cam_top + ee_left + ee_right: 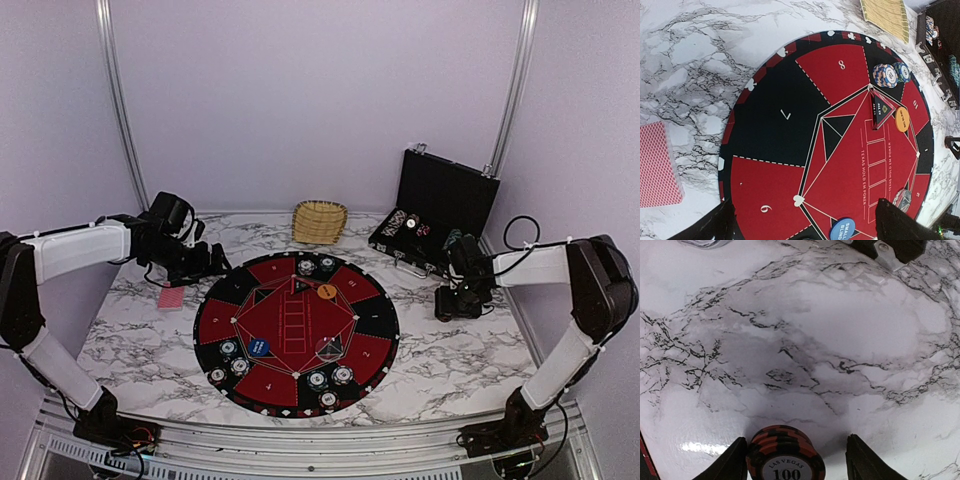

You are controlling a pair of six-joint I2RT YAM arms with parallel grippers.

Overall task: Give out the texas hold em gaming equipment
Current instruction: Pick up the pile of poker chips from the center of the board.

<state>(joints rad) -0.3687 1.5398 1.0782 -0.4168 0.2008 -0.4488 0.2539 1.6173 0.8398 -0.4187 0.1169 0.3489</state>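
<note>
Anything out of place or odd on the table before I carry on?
The red-backed cards lie on the marble table left of the mat, off it. The black-and-orange chip stack sits off-centre in the right tool, against one finger with a gap to the other. Nothing looks spilled or damaged.

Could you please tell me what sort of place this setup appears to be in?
Most likely a robotics lab cell dressed as a poker table: plain walls with aluminium frame rails, a marble-patterned table, and a round Texas Hold'em mat beside an open chip case.
</note>
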